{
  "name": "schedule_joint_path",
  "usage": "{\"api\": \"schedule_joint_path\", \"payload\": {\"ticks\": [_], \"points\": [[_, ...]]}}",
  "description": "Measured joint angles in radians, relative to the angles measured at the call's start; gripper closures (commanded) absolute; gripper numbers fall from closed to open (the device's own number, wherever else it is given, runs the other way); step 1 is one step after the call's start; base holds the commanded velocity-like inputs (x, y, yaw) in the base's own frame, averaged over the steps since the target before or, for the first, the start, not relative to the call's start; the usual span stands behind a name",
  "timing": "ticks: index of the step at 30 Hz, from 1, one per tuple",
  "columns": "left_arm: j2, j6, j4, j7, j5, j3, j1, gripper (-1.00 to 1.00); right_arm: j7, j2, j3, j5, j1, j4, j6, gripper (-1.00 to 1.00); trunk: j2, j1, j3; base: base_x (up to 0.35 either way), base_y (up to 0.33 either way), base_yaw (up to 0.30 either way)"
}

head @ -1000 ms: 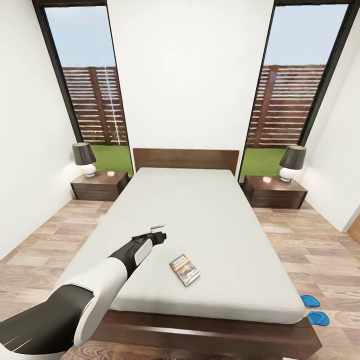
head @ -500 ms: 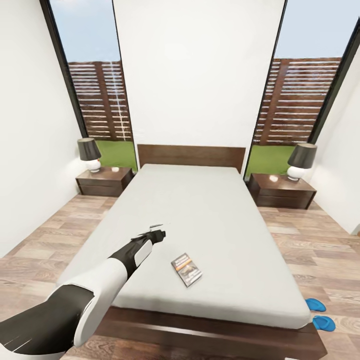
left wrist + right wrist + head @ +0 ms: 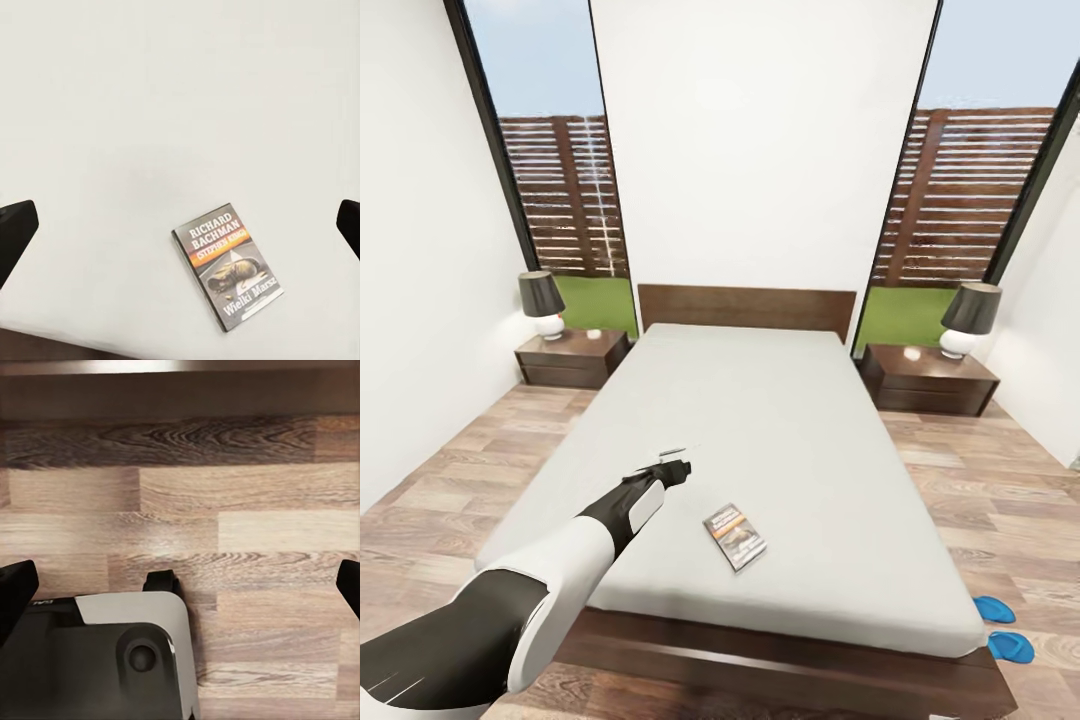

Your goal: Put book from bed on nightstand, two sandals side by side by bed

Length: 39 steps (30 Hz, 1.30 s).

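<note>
The book (image 3: 735, 536) lies flat on the grey mattress of the bed (image 3: 760, 420), near its foot end. My left gripper (image 3: 678, 460) hovers over the mattress, a short way left of the book and slightly beyond it. In the left wrist view the book (image 3: 229, 264) shows its cover, and the left gripper (image 3: 180, 229) is open with nothing between its fingers. Two blue sandals (image 3: 993, 608) (image 3: 1011, 646) lie on the floor by the bed's right foot corner. My right gripper (image 3: 180, 585) is open above the wood floor. One nightstand (image 3: 573, 358) stands left of the headboard, the other nightstand (image 3: 927, 378) right of it.
Each nightstand carries a black-shaded lamp (image 3: 542, 303) (image 3: 970, 318). Wood-plank floor (image 3: 450, 490) runs along both sides of the bed. White walls close in on the left and right. In the right wrist view, part of my grey base (image 3: 112, 660) sits over the floor, near the dark bed frame (image 3: 180, 394).
The whole head view has shifted: the camera has come closer to the bed. The left arm keeps its pose, and the book and sandals lie where they were.
</note>
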Motion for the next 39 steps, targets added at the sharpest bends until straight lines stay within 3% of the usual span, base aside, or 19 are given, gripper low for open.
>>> {"api": "schedule_joint_path", "payload": {"ticks": [20,39], "points": [[0.000,0.000,0.000,0.000,0.000,0.000,0.000,-1.00,-0.001,0.000,0.000,0.000,0.000,0.000,-0.003,-1.00,0.000,0.000,-0.024,0.000,0.000,-0.185],[0.000,-0.005,0.001,0.000,0.000,0.001,0.000,-1.00,-0.009,0.000,0.001,0.000,0.000,0.000,-0.005,-1.00,0.000,0.000,-0.053,0.000,0.000,-0.014]]}}
